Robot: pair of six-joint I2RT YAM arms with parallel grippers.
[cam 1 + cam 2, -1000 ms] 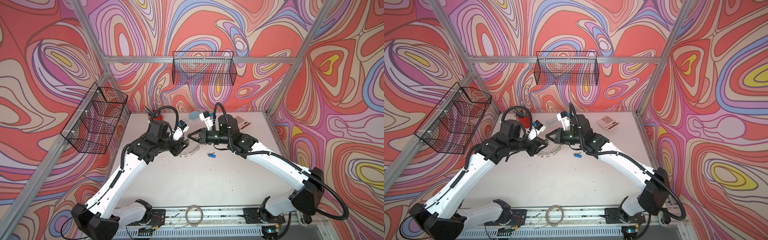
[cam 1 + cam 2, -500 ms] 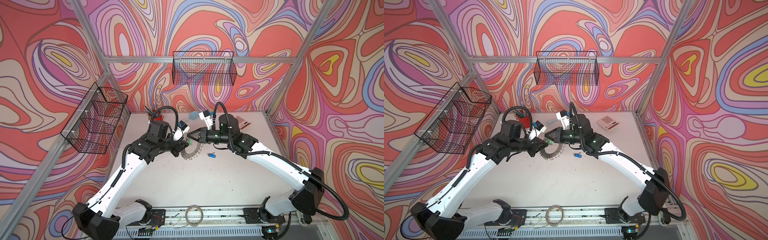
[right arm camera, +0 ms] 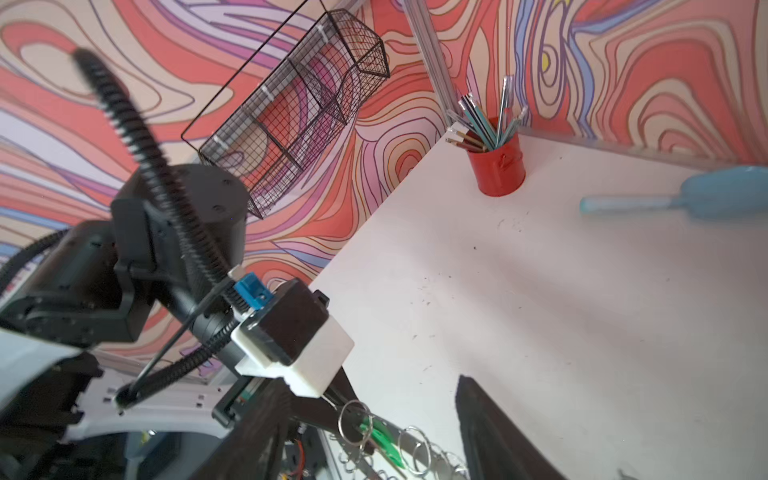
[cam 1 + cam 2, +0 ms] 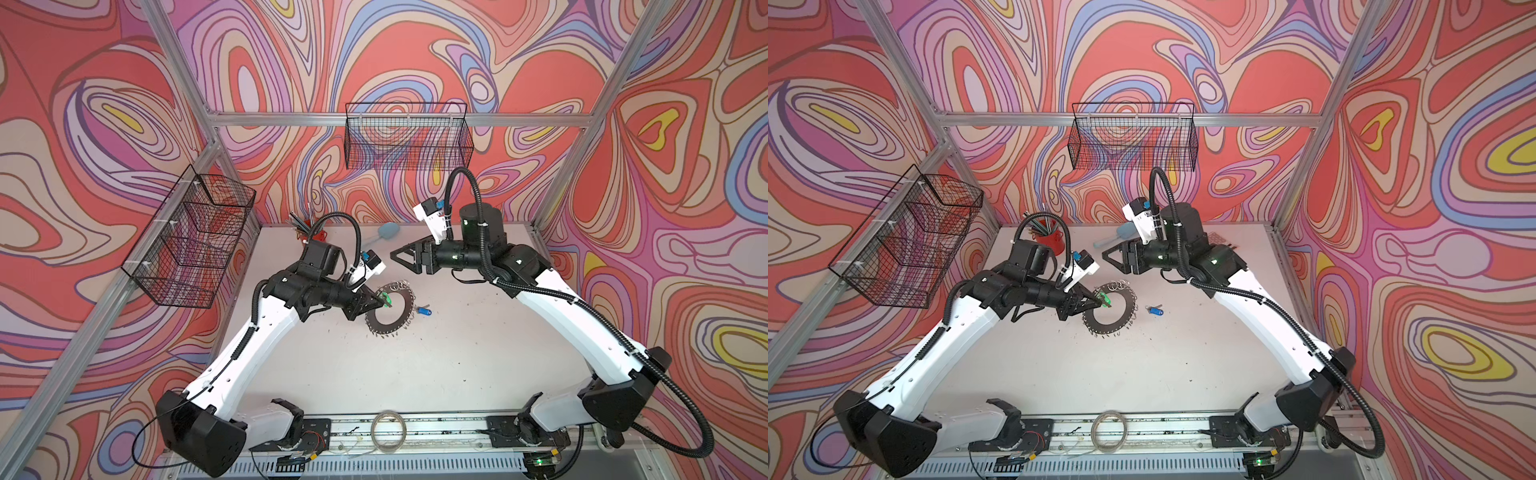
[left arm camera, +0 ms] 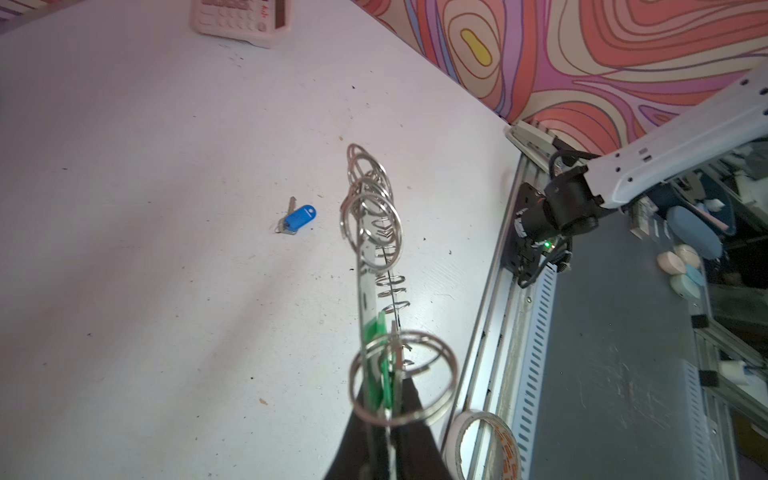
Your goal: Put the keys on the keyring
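Change noted: the right claw (image 4: 404, 257) has let go and drawn up and to the right, its jaws wide apart with nothing in them. The left claw (image 4: 380, 300) alone carries the load. It is pinched tight on the rim of the flat grey metal keyring disc fringed with small wire split rings (image 4: 380, 326), held tilted over the white table (image 4: 374, 374), with the small green-tagged key (image 4: 387, 298) clamped against it. I cannot tell whether that key is threaded. The small blue-tagged key (image 4: 423, 310) lies loose just beside the disc. It is likely next, and the right claw is free for it.
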